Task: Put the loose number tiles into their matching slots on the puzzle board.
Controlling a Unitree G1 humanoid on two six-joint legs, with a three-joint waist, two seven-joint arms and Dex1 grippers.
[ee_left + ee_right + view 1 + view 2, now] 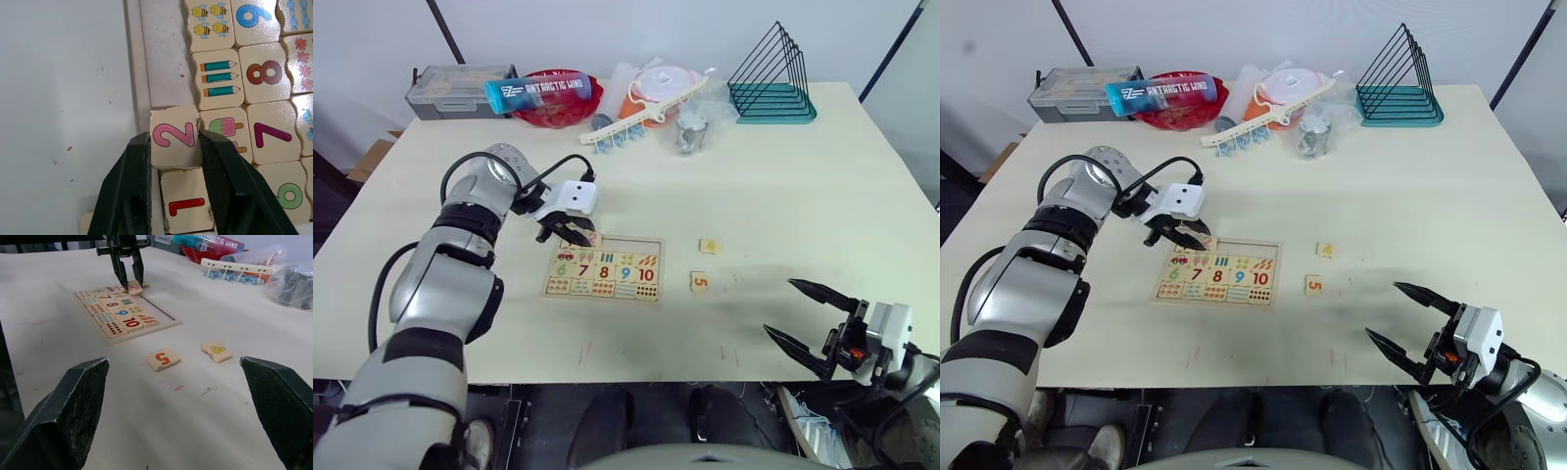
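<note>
A blue tube (pixel 537 90) printed "ANTARCTIC WIND" lies across a red bowl (pixel 555 101) at the far edge of the table (pixel 783 186), beside a grey compartment box (pixel 455 90). On the puzzle board (pixel 604 268), the fixed tiles read 6, 7, 8, 9 and 10 under rows of counting pictures: pencils, bees, ice lollies.

The left gripper (pixel 173 152) pinches the pink "2" tile (pixel 173 135) between its two black fingers, over the board's top row of slots (pixel 166 63). The tile sits slightly askew, just beside the red "1" tile (pixel 186 208), which lies in the end slot. The slot past the 2 is bare wood.

The yellow "4" tile (pixel 216 351) and the orange "5" tile (pixel 162 359) lie loose on the table, to the right of the board and near each other. The right gripper (pixel 811 319) hovers near the table's front edge with its fingers spread wide, holding nothing, well apart from both tiles.
</note>
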